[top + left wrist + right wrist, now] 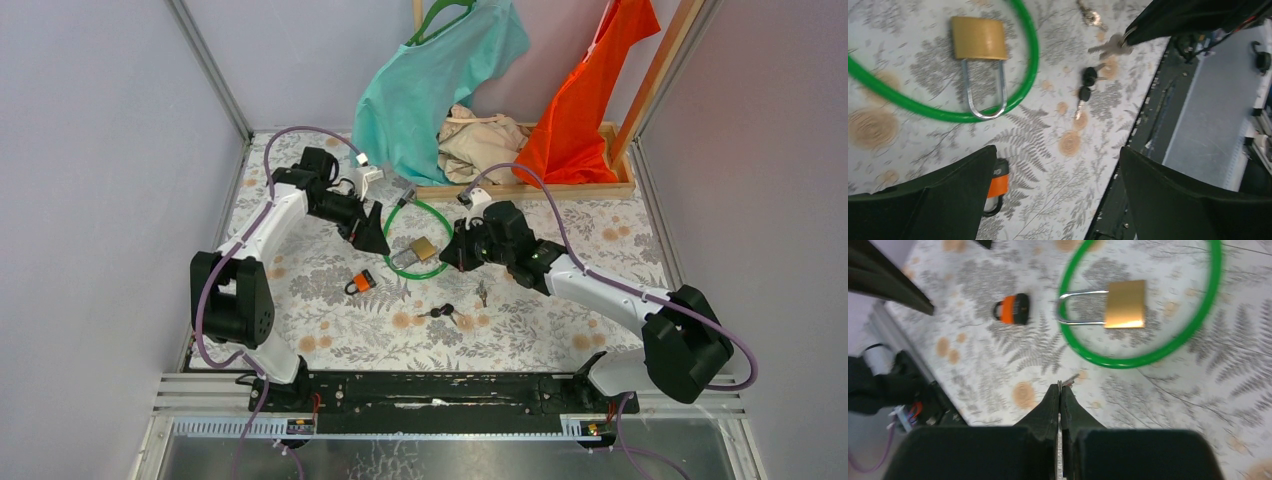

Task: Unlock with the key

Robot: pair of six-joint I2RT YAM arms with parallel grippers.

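Right gripper [1060, 389] pinched shut on silver key [1108, 46]; left gripper [1057, 154] spread wide

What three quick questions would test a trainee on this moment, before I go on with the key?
1. True or false: the left gripper has its jaws wide open and holds nothing.
2. What does the right gripper pinch? A a screwdriver; B a silver key; C a coin.
3. Fill in: the body of the brass padlock lies inside the ____ cable loop.
Key: 1 true; 2 B; 3 green.
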